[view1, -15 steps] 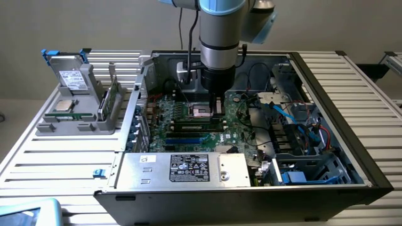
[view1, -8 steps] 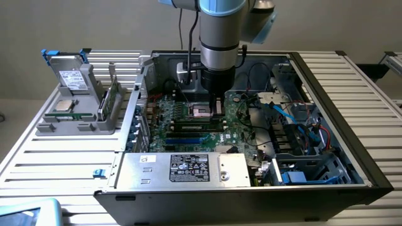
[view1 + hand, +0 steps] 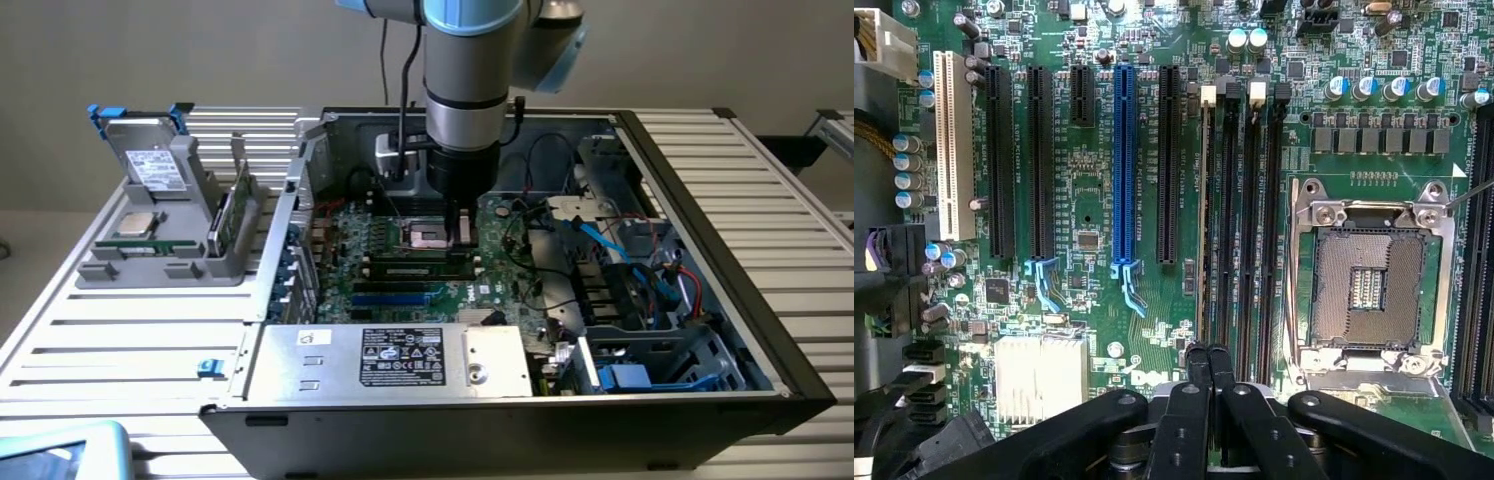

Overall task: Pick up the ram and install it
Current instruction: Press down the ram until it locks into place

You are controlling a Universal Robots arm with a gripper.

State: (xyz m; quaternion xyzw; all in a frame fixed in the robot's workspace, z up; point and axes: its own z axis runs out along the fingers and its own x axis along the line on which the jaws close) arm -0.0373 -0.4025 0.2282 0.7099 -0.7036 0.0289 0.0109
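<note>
While exterior view hides fingertips, wrist view shows hand (image 3: 1210,362) pressed together, empty, over motherboard (image 3: 1094,215).

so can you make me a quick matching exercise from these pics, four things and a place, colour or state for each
Things:
1. gripper
2. processor socket
3. drive with white label
4. long slot between the black slots

Descriptions:
a. blue
b. standing in the grey holder outside the case, at the exterior view's left
c. shut, over the motherboard
d. empty, contacts bare

Pairs: 1-c, 2-d, 3-b, 4-a
</note>
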